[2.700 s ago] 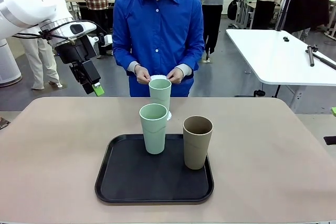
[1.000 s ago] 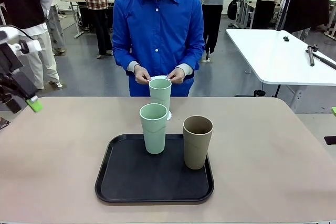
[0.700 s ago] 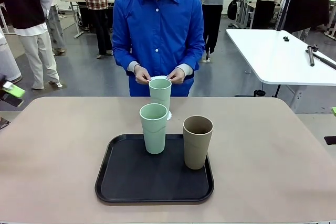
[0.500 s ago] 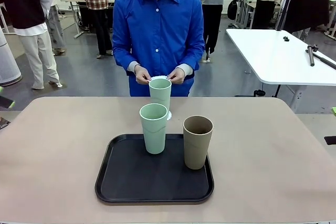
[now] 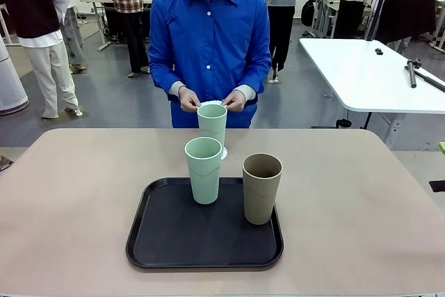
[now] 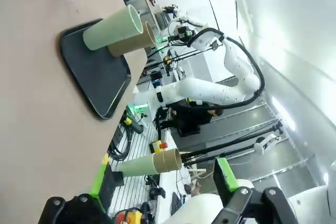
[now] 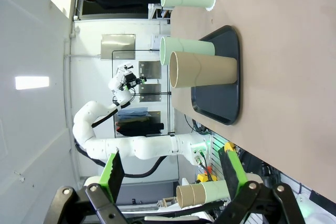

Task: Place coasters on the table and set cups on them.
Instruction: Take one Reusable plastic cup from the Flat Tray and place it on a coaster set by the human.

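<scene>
left gripper (image 6: 163, 162) and right gripper (image 7: 171, 155): fingers spread wide, holding nothing. far mint cup (image 5: 212, 123) stood on a coaster (image 5: 223, 152) on the table (image 5: 69, 193), just behind the black tray (image 5: 174, 245). near mint cup (image 5: 204, 170) and brown cup (image 5: 262, 188) stood upright on the tray. person's hands (image 5: 189, 99) held something white behind the far cup.

**Covered and cropped parts**

Front view: near the far edge of the beige-tan tabletop (image 5: 69, 193), the base of the far pale mint green tapered tumbler (image 5: 212, 124) and most of the white scalloped coaster (image 5: 223, 152) under it sit behind the nearer pale mint green tumbler (image 5: 203, 170). A thin white thing (image 5: 207, 103) between the person's hands (image 5: 190, 99) is largely behind the far tumbler's rim, too little to identify. Left wrist view: the brown-taupe tumbler (image 6: 150, 34) is mostly covered by the nearer mint one; the top edge crops the far tumbler.
</scene>
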Controlling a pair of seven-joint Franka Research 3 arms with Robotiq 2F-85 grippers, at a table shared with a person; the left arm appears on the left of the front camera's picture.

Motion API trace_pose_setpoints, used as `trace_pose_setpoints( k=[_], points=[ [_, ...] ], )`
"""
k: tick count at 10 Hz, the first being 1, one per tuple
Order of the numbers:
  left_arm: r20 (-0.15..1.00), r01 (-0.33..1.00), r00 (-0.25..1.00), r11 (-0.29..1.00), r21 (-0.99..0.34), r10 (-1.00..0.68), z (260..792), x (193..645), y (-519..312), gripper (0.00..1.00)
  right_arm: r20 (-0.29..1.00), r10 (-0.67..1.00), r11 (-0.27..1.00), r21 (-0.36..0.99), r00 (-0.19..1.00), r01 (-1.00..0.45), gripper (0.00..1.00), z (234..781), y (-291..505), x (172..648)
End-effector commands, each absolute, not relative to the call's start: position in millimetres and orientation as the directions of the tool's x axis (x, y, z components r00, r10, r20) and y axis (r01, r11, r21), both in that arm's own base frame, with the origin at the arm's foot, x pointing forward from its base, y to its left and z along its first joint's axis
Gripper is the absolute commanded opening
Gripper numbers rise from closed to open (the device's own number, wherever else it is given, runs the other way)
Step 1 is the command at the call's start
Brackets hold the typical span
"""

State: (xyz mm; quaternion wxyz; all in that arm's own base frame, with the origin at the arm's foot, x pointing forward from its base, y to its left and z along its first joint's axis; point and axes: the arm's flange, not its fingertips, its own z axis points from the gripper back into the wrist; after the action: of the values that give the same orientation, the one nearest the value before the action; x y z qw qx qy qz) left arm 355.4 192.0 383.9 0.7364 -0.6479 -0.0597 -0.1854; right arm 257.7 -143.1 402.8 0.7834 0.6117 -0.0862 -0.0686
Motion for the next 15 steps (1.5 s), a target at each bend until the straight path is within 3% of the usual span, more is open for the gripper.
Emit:
trace_pose_setpoints(
  k=[1, 6, 15],
  points=[
    [0.270, 0.282, 0.957, 0.118, -0.952, -0.103, 387, 362, 202, 1.00, 0.054, -0.220, 0.229, 0.973, 0.974, -0.002, 1.00, 405, -143, 259],
    [0.153, 0.151, 0.988, 0.137, -0.979, 0.007, 385, 366, 231, 1.00, 0.054, -0.220, 0.229, 0.973, 0.974, -0.002, 1.00, 405, -143, 259],
    [0.160, 0.160, 0.987, 0.143, -0.977, -0.011, 380, 358, 232, 1.00, 0.054, -0.220, 0.229, 0.973, 0.974, -0.002, 1.00, 405, -143, 259]
  ],
)
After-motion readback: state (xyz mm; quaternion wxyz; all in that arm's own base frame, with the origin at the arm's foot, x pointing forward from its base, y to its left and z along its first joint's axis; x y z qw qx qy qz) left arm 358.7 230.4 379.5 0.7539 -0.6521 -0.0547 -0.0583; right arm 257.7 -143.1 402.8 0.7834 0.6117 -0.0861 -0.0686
